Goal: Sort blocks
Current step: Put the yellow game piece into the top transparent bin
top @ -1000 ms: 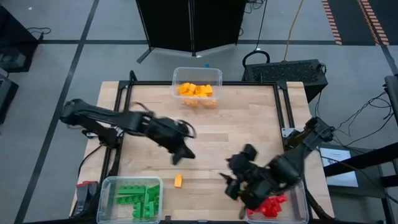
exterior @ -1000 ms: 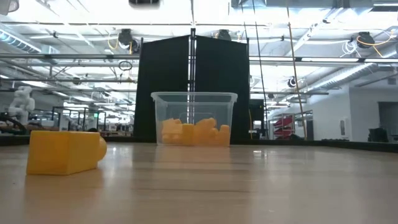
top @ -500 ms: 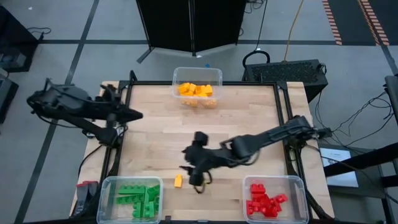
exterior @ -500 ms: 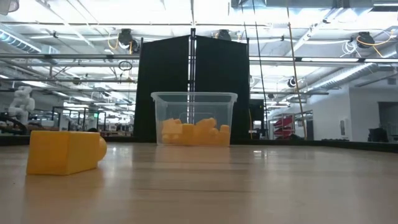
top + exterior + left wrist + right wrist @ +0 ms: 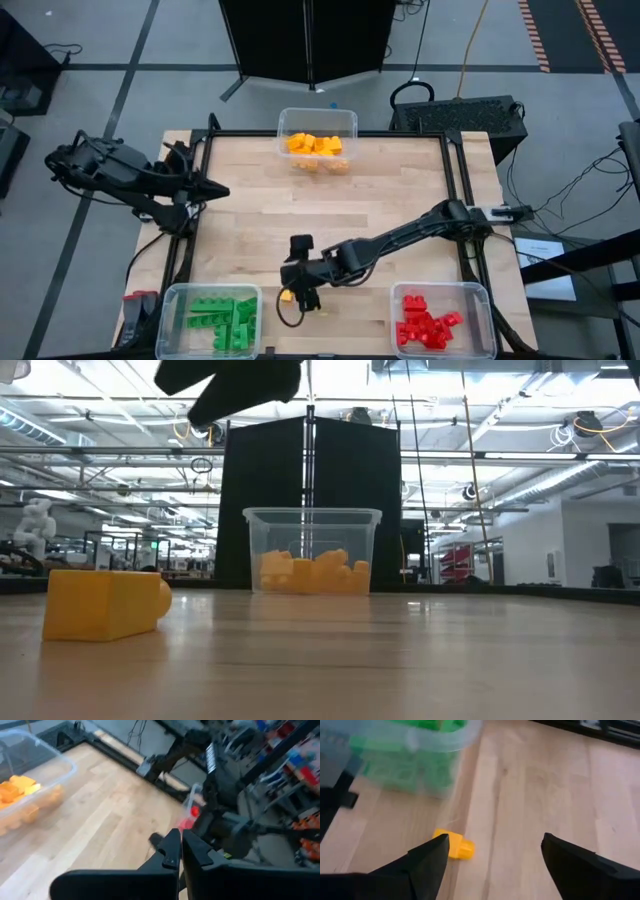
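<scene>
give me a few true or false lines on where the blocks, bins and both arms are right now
1. A single yellow-orange block lies loose on the table. True.
2. The right gripper hangs above that block with jaws open. True.
3. The left gripper is shut on a green block. False: it is shut on nothing, at the table's left edge.
4. The red blocks sit in the far bin. False: they fill the near right bin; the far bin holds yellow-orange blocks.

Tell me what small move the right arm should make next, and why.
Probably lower the right claw and shift it slightly to centre on the loose yellow block. Its fingers stand open above the wood, and the block lies off toward one finger, near the green bin, the only block still outside a bin.
</scene>
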